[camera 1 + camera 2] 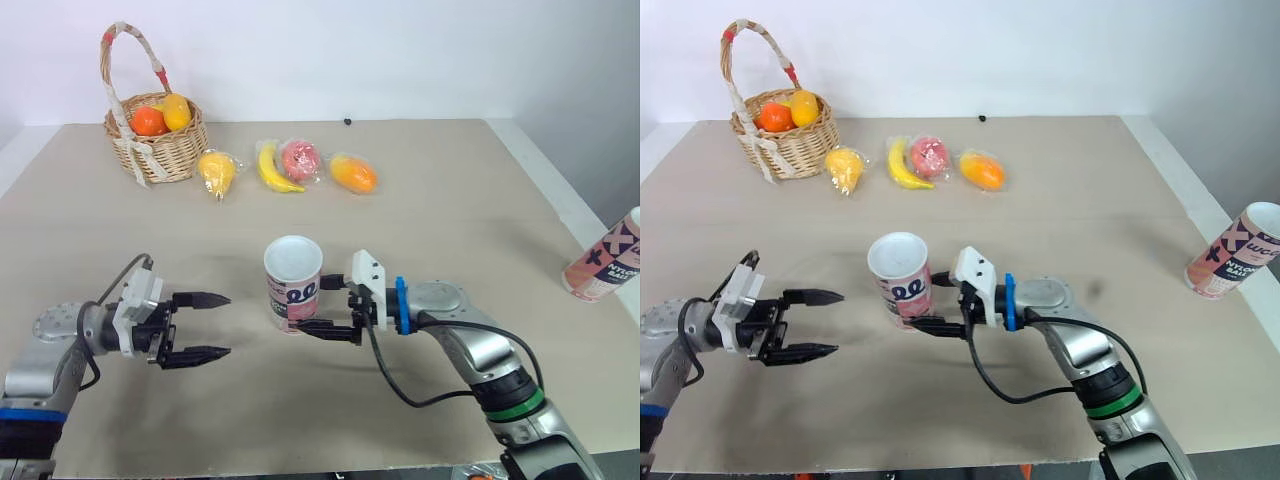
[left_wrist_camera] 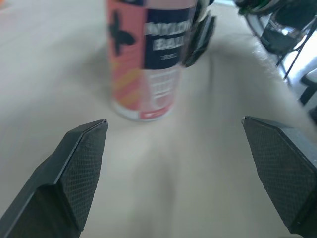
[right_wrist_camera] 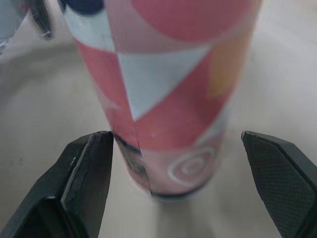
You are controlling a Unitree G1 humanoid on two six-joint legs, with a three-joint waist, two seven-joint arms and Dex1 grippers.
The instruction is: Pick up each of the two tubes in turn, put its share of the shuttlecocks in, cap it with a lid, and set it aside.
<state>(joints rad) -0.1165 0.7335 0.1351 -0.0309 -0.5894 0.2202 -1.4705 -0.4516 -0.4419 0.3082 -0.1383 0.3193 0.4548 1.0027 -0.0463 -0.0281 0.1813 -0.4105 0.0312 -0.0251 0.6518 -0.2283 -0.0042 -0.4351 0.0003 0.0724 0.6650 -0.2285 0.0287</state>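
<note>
Woven wicker basket at the far left of the beige table, holding an orange and a yellow fruit; four plastic-wrapped fruits in a row beside it. Pink, white and navy printed cardboard tube upright near the table's centre, top closed with a white lid, contents unclear. Right gripper spread wide around this tube, one finger close against its wall, the other apart, not clamped. Left gripper wide open, empty, apart from the tube. Second matching tube at the table's right edge, partly cut off.

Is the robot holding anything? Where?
Nothing yet. The right gripper sits open around the tube, low down; the left gripper is open and empty.
</note>
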